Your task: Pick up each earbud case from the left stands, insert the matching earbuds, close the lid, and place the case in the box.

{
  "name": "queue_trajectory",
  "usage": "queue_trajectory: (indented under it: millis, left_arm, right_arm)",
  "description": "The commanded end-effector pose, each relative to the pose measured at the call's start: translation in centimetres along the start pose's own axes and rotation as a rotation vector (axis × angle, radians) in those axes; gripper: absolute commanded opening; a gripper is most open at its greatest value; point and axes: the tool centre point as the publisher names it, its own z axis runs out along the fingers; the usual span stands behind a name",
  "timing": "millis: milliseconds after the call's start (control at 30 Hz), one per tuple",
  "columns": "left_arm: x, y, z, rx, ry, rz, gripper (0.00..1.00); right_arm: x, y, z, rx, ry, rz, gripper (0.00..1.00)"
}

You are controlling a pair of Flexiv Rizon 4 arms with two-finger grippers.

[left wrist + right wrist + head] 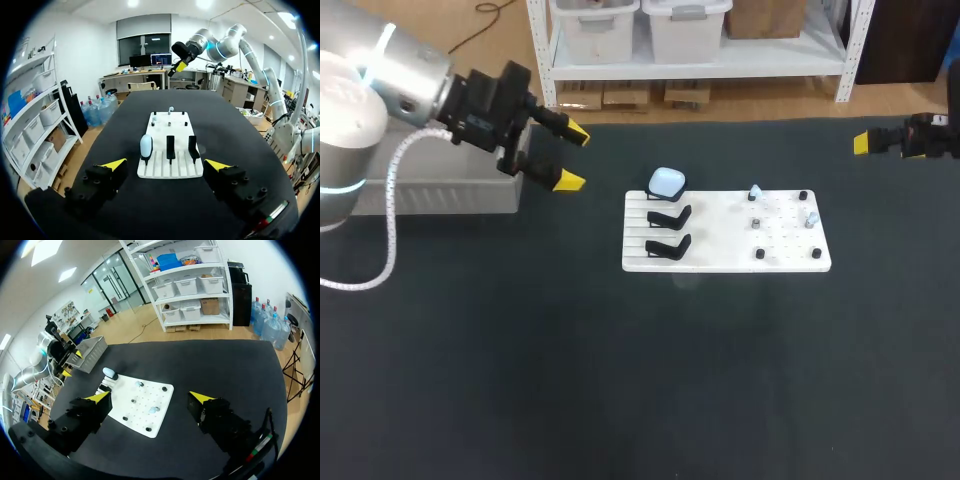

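one earbud case (667, 182) on the stands (669, 215), two bare. left gripper (574, 158), ten o'clock near box (430, 195), and right gripper (150, 397) both spread, empty.

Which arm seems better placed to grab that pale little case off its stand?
Left, most likely. The left gripper hangs open close to the earbud case, on the stand end of the white board; the right gripper is beyond the opposite end.
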Motion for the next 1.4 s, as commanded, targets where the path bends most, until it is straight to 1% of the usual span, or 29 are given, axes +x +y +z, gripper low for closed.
queue_trajectory:
  millis: [33, 200, 400, 500, 567, 600, 633, 667, 700, 800, 867, 967, 1033, 1167, 1333, 1400]
  left_arm:
    - [0.2, 1.7, 1.7, 0.046, -0.007, 0.001, 1.0]
    - [0.5, 2.6, 3.1, 0.065, -0.016, 0.002, 1.0]
    - [0.8, 3.4, 4.7, 0.066, -0.028, -0.002, 1.0]
    - [0.9, 3.6, 5.4, 0.067, -0.039, -0.003, 0.93]
    - [1.0, 3.6, 5.9, 0.071, -0.046, -0.002, 0.86]
    - [1.1, 3.5, 6.2, 0.082, -0.051, -0.004, 0.82]
    - [1.2, 3.5, 6.6, 0.085, -0.051, -0.005, 0.75]
    - [1.3, 3.3, 7.1, 0.09, -0.052, -0.001, 0.71]
    - [1.3, 3.1, 7.4, 0.092, -0.051, 0.005, 0.71]
    - [1.5, 2.9, 8.4, 0.087, -0.056, 0.013, 0.77]
    - [1.7, 2.9, 8.9, 0.079, -0.062, 0.01, 0.85]
    - [2.0, 3.2, 9.4, 0.064, -0.071, -0.001, 0.82]
    - [2.0, 3.6, 9.6, 0.052, -0.077, -0.004, 0.76]
    - [2.1, 3.9, 10.0, 0.048, -0.083, -0.008, 0.75]
    - [1.9, 3.8, 10.5, 0.054, -0.09, -0.008, 0.67]
    - [1.9, 3.7, 10.9, 0.055, -0.092, -0.007, 0.66]
  right_arm:
    - [0.0, 0.0, 0.0, 0.002, 0.0, 0.0, 1.0]
    - [0.0, 0.0, 0.0, 0.002, 0.0, 0.0, 1.0]
    - [0.0, 0.0, 0.0, 0.002, 0.0, 0.0, 1.0]
    - [0.0, 0.0, 0.0, 0.002, 0.0, 0.0, 1.0]
    - [0.0, 0.0, 0.0, 0.002, 0.0, 0.0, 1.0]
    - [0.0, 0.0, 0.0, 0.002, 0.0, 0.0, 1.0]
    - [0.0, 0.0, 0.0, 0.002, 0.0, 0.0, 1.0]
    - [0.0, 0.0, 0.0, 0.002, 0.0, 0.0, 1.0]
    - [0.0, 0.0, 0.0, 0.002, 0.0, 0.0, 1.0]
    - [0.0, 0.0, 0.0, 0.002, 0.0, 0.0, 1.0]
    - [0.0, 0.0, 0.0, 0.002, 0.0, 0.0, 1.0]
    - [0.0, 0.0, 0.0, 0.002, 0.0, 0.0, 1.0]
    - [0.0, 0.0, 0.0, 0.002, 0.0, 0.0, 1.0]
    - [0.0, 0.0, 0.0, 0.002, 0.0, 0.0, 1.0]
    - [0.0, 0.0, 0.0, 0.002, 0.0, 0.0, 1.0]
    - [0.0, 0.0, 0.0, 0.002, 0.0, 0.0, 1.0]
